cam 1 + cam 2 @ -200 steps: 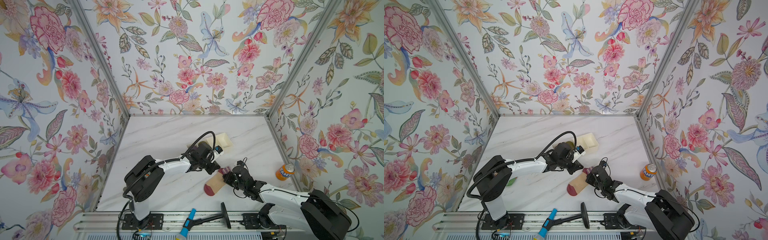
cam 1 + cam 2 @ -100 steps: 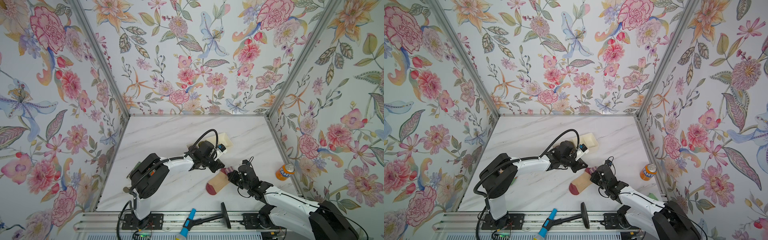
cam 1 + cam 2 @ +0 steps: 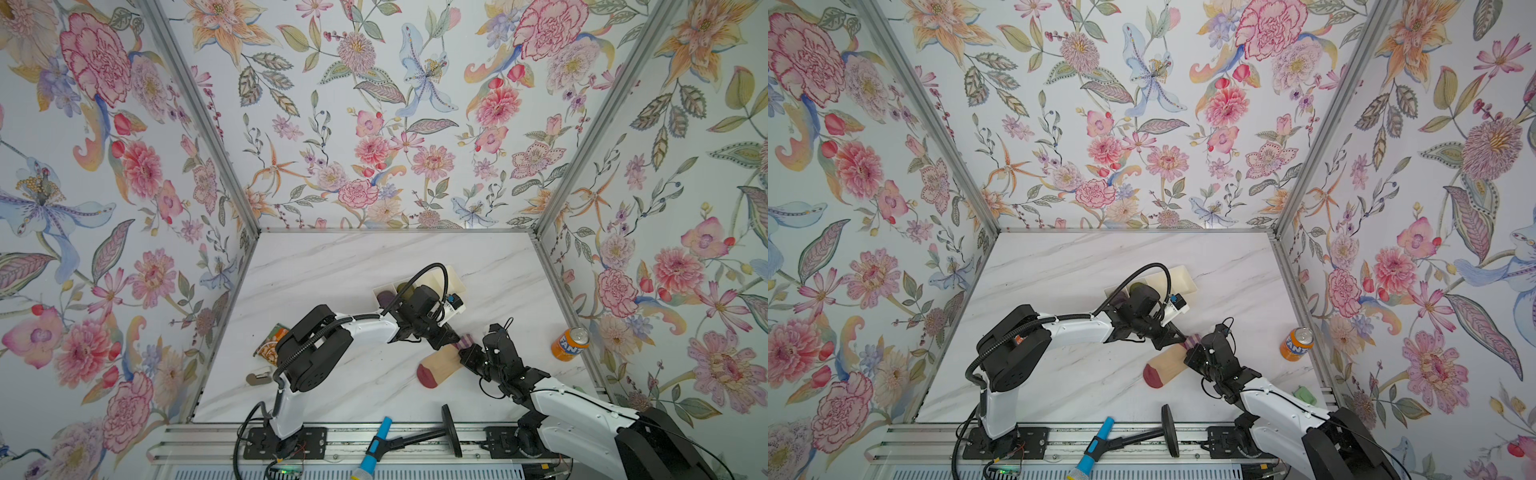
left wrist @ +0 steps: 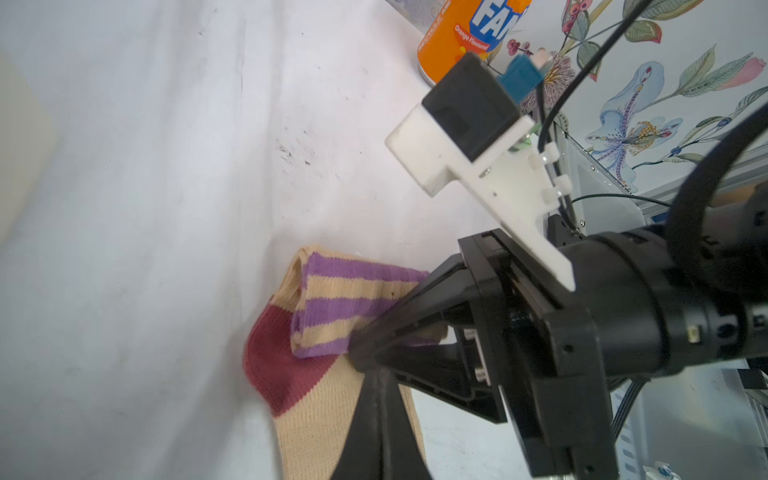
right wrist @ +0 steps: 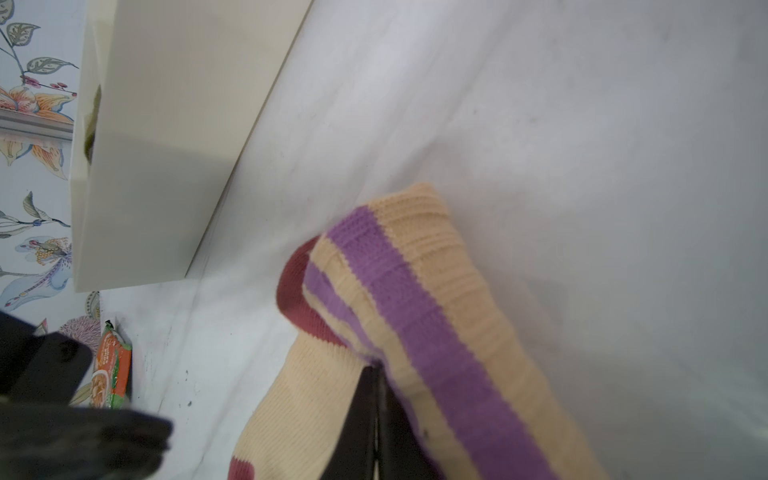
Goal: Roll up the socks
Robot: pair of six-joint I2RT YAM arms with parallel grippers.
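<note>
The socks lie flat on the marble table, peach-tan with a maroon toe pointing toward the front. Their purple-striped cuff end is folded back over the maroon heel. My right gripper is shut on this striped fold, and the fabric drapes over its tips. My left gripper is shut too. Its tips rest over the tan part, a short gap away from the right gripper's tips. I see no fabric between the left jaws.
A cream tray behind the left arm holds a purple roll and an olive roll. An orange Fanta can stands at the right wall. A snack packet lies left. A blue-handled tool rests on the front rail.
Both grippers and the socks have shifted slightly to the right. The right jaws have closed a little tighter on the striped fold.
</note>
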